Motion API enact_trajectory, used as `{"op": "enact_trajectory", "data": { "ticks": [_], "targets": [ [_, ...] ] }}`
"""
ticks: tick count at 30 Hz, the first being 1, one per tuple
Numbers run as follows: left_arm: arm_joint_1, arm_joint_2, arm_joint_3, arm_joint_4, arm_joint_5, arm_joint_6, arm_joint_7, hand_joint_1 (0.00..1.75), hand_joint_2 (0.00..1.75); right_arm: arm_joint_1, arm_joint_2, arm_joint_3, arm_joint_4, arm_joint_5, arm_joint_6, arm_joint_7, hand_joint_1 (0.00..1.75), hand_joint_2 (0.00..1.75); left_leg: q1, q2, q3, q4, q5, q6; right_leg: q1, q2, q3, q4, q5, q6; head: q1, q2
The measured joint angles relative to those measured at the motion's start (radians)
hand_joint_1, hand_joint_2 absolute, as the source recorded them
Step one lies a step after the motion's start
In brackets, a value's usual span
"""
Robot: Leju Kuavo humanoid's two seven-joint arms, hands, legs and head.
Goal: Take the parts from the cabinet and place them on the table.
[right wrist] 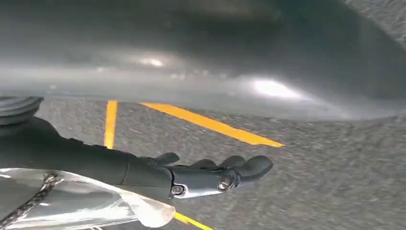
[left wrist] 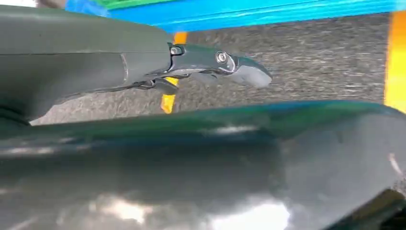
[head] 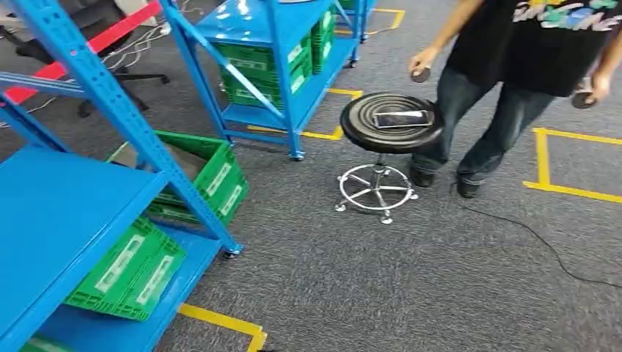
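Note:
The cabinet is a blue metal rack (head: 66, 205) at the left of the head view, with a green crate (head: 132, 268) on its low shelf and another green crate (head: 209, 176) behind it. No loose part is plain to see inside them. My left hand (left wrist: 201, 62) hangs over grey carpet beside the rack's blue shelf edge (left wrist: 249, 12), fingers stretched out and holding nothing. My right hand (right wrist: 206, 175) also hangs over the carpet with fingers loosely extended and nothing in them. A clear plastic sheet (right wrist: 81, 201) lies by its wrist.
A second blue rack (head: 271, 44) with green crates stands further back. A black round stool (head: 392, 128) carries a phone (head: 401, 118). Beside the stool, a person (head: 513, 66) holds a dark disc (head: 420, 74) in each hand. Yellow tape (head: 565, 191) and a black cable (head: 543, 242) cross the carpet.

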Motion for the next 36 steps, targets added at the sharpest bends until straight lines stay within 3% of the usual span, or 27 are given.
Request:
{"op": "enact_trajectory", "data": {
  "ticks": [2, 3, 4, 5, 8, 9, 10, 11, 13, 14, 15, 16, 18, 19, 20, 23, 24, 25, 26, 28, 29, 30, 32, 33, 34, 35, 36],
  "targets": [
    [0.003, 0.001, 0.0, 0.0, 0.0, -0.002, -0.002, 0.0, 0.0, -0.003, 0.0, 0.0, 0.001, 0.002, -0.001, 0.0, 0.0, 0.0, 0.0, 0.013, 0.073, -0.145, 0.089, 0.005, 0.001, -0.025, 0.011, 0.0, -0.007, 0.002, -0.001, 0.0],
    [0.003, 0.001, 0.0, 0.0, 0.0, -0.002, -0.002, 0.0, 0.0, -0.003, 0.0, 0.0, 0.002, 0.002, -0.001, -0.001, 0.0, 0.0, -0.004, 0.043, 0.119, -0.234, 0.129, 0.013, 0.002, -0.036, 0.018, 0.0, -0.011, 0.005, -0.001, 0.0],
    [0.001, 0.001, 0.0, 0.0, -0.001, -0.002, -0.003, 0.0, 0.0, -0.003, 0.0, 0.0, 0.003, 0.002, -0.001, -0.002, 0.0, 0.0, -0.015, 0.103, 0.148, -0.285, 0.122, 0.021, 0.006, -0.046, 0.017, 0.0, -0.017, 0.012, 0.0, 0.0],
    [-0.003, 0.0, 0.0, 0.0, -0.002, -0.002, -0.004, 0.0, 0.0, -0.002, 0.0, 0.0, 0.005, 0.002, -0.002, -0.002, 0.0, 0.0, -0.02, 0.101, 0.15, -0.299, 0.12, 0.028, 0.01, -0.055, 0.015, 0.003, -0.024, 0.021, -0.001, 0.0],
    [0.001, 0.001, 0.0, 0.0, -0.003, -0.003, -0.004, 0.0, 0.0, -0.012, 0.0, 0.001, 0.007, 0.002, -0.002, -0.002, 0.0, 0.0, -0.022, 0.062, 0.142, -0.3, 0.121, 0.039, 0.01, -0.097, 0.04, -0.005, -0.027, 0.033, -0.001, 0.0],
    [0.002, 0.0, 0.0, 0.0, -0.003, -0.003, -0.004, 0.0, 0.0, -0.014, -0.001, 0.001, 0.007, 0.003, -0.002, -0.002, 0.0, 0.0, -0.011, 0.05, 0.153, -0.313, 0.129, 0.048, 0.007, -0.09, 0.031, -0.003, -0.038, 0.04, -0.001, 0.0],
    [0.003, 0.0, 0.0, 0.0, -0.003, -0.002, -0.005, 0.0, 0.0, -0.017, -0.002, 0.001, 0.008, 0.003, -0.002, -0.003, 0.0, 0.0, -0.01, 0.042, 0.154, -0.315, 0.13, 0.05, 0.005, -0.027, 0.026, 0.021, -0.056, 0.045, 0.007, 0.0],
    [0.001, 0.0, 0.0, 0.0, -0.003, -0.002, -0.004, 0.0, 0.0, -0.016, -0.003, 0.001, 0.008, 0.003, -0.005, -0.003, 0.0, 0.0, -0.008, 0.03, 0.151, -0.315, 0.132, 0.054, 0.003, 0.018, -0.005, 0.086, -0.09, 0.047, 0.01, 0.0],
    [-0.003, -0.002, 0.0, 0.0, -0.006, -0.003, -0.005, 0.0, 0.0, -0.011, -0.006, 0.001, 0.011, 0.005, -0.005, -0.003, 0.0, 0.0, -0.008, 0.0, 0.15, -0.315, 0.133, 0.057, 0.003, 0.047, -0.093, 0.254, -0.157, 0.05, 0.011, 0.0],
    [-0.003, -0.002, 0.0, 0.0, -0.007, -0.003, -0.005, 0.0, 0.0, -0.008, -0.006, 0.001, 0.012, 0.006, -0.005, -0.003, 0.0, 0.0, -0.008, -0.016, 0.15, -0.314, 0.133, 0.057, 0.003, 0.05, -0.129, 0.31, -0.164, 0.051, 0.011, 0.0],
    [-0.002, -0.002, 0.0, 0.0, -0.008, -0.003, -0.004, 0.0, 0.0, -0.008, -0.007, 0.001, 0.015, 0.006, -0.005, -0.003, 0.0, 0.0, -0.008, -0.032, 0.152, -0.314, 0.133, 0.057, 0.003, 0.05, -0.141, 0.313, -0.144, 0.052, 0.01, 0.0],
    [-0.002, -0.002, 0.0, 0.0, -0.008, -0.003, -0.004, 0.0, 0.0, -0.008, -0.009, 0.0, 0.016, 0.007, -0.006, -0.003, 0.0, 0.0, -0.007, -0.047, 0.154, -0.313, 0.132, 0.056, 0.002, 0.051, -0.132, 0.269, -0.101, 0.051, 0.011, 0.0],
    [-0.001, -0.002, 0.0, 0.0, -0.009, -0.003, -0.004, 0.0, 0.0, -0.009, -0.013, 0.001, 0.016, 0.008, -0.006, -0.003, 0.0, 0.0, -0.003, -0.077, 0.158, -0.31, 0.127, 0.049, -0.002, 0.073, -0.064, 0.096, 0.007, 0.051, 0.011, 0.0],
    [-0.001, -0.002, 0.0, 0.0, -0.009, -0.003, -0.004, 0.0, 0.0, -0.008, -0.013, 0.001, 0.018, 0.008, -0.006, -0.003, 0.0, 0.0, -0.002, -0.087, 0.156, -0.307, 0.124, 0.043, -0.008, 0.125, -0.037, 0.034, 0.019, 0.051, 0.011, 0.0],
    [-0.005, -0.002, 0.0, 0.0, -0.009, -0.003, -0.004, 0.0, 0.0, -0.009, -0.013, 0.002, 0.021, 0.009, -0.006, -0.003, 0.0, 0.0, -0.006, -0.1, 0.149, -0.296, 0.121, 0.037, -0.013, 0.163, -0.028, 0.011, 0.007, 0.049, 0.011, 0.0],
    [0.0, -0.002, 0.0, 0.0, -0.008, -0.003, -0.004, 0.0, 0.0, -0.009, -0.013, 0.001, 0.023, 0.008, -0.008, -0.002, 0.0, 0.0, 0.004, -0.135, 0.136, -0.303, 0.132, 0.016, -0.004, 0.129, -0.023, 0.02, 0.008, 0.027, 0.011, 0.0],
    [0.001, 0.0, 0.0, 0.0, -0.008, -0.002, -0.004, 0.0, 0.0, -0.009, -0.013, 0.001, 0.024, 0.008, -0.008, -0.002, 0.0, 0.0, 0.001, -0.134, 0.135, -0.3, 0.127, 0.012, -0.011, 0.112, -0.02, 0.013, 0.012, 0.019, 0.011, 0.0],
    [0.002, -0.002, 0.0, 0.0, -0.009, -0.002, -0.004, 0.0, 0.0, -0.01, -0.016, 0.001, 0.024, 0.008, -0.008, -0.002, 0.0, 0.0, -0.005, -0.068, 0.131, -0.285, 0.114, 0.007, -0.011, 0.102, -0.017, 0.01, 0.013, 0.015, 0.006, 0.0],
    [0.001, -0.001, 0.0, 0.0, -0.009, -0.002, -0.004, 0.0, 0.0, -0.009, -0.016, 0.001, 0.025, 0.009, -0.009, -0.002, 0.0, 0.0, -0.004, -0.023, 0.107, -0.232, 0.08, 0.002, -0.008, 0.085, -0.016, 0.01, 0.01, 0.006, -0.005, 0.0],
    [-0.004, -0.001, 0.0, 0.0, -0.008, -0.003, -0.004, 0.0, 0.0, -0.003, -0.016, 0.001, 0.028, 0.012, -0.009, -0.002, 0.0, 0.0, 0.0, -0.004, 0.034, -0.079, 0.008, -0.003, -0.004, 0.046, -0.013, 0.01, 0.005, -0.001, -0.003, 0.0],
    [-0.004, -0.001, 0.0, 0.0, -0.008, -0.004, -0.005, 0.0, 0.0, -0.002, -0.016, 0.001, 0.029, 0.013, -0.009, -0.002, 0.0, 0.0, 0.001, -0.002, 0.004, -0.014, -0.013, -0.005, -0.002, 0.027, -0.013, 0.01, 0.003, -0.003, -0.003, 0.0],
    [-0.002, 0.0, 0.0, 0.0, -0.008, -0.006, -0.004, 0.0, 0.0, -0.003, -0.016, 0.001, 0.029, 0.014, -0.01, -0.002, 0.0, 0.0, 0.002, -0.001, -0.002, -0.002, -0.006, -0.006, -0.001, 0.013, -0.012, 0.011, 0.001, -0.003, -0.003, 0.0],
    [0.002, 0.0, 0.001, 0.0, -0.007, -0.008, -0.004, 0.0, 0.0, -0.006, -0.016, 0.001, 0.03, 0.016, -0.01, -0.002, 0.0, 0.0, 0.001, 0.005, 0.045, -0.09, 0.059, -0.001, 0.001, -0.011, -0.006, 0.011, -0.003, -0.002, -0.004, 0.0],
    [0.003, 0.001, 0.001, 0.0, -0.006, -0.009, -0.004, 0.0, 0.0, -0.008, -0.016, 0.002, 0.031, 0.017, -0.011, -0.002, 0.0, 0.0, -0.001, 0.02, 0.095, -0.185, 0.107, 0.008, 0.002, -0.024, 0.0, 0.01, -0.006, -0.001, -0.004, 0.0],
    [0.002, 0.001, 0.001, 0.0, -0.006, -0.009, -0.004, 0.0, 0.0, -0.009, -0.016, 0.002, 0.033, 0.018, -0.011, -0.002, 0.0, 0.0, -0.008, 0.058, 0.138, -0.266, 0.136, 0.019, 0.004, -0.035, 0.005, 0.01, -0.009, 0.001, -0.004, 0.0],
    [-0.001, 0.002, 0.001, 0.0, -0.006, -0.01, -0.004, 0.0, 0.0, -0.008, -0.016, 0.002, 0.036, 0.018, -0.011, -0.002, 0.0, 0.0, -0.019, 0.092, 0.15, -0.29, 0.118, 0.026, 0.01, -0.044, 0.005, 0.012, -0.015, 0.008, -0.003, 0.0],
    [-0.003, 0.002, 0.001, 0.0, -0.006, -0.01, -0.004, 0.0, 0.0, -0.009, -0.016, 0.002, 0.037, 0.019, -0.013, -0.001, 0.0, 0.0, -0.02, 0.086, 0.148, -0.294, 0.12, 0.03, 0.011, -0.057, 0.005, 0.012, -0.016, 0.014, -0.003, 0.0]
  ]
}}
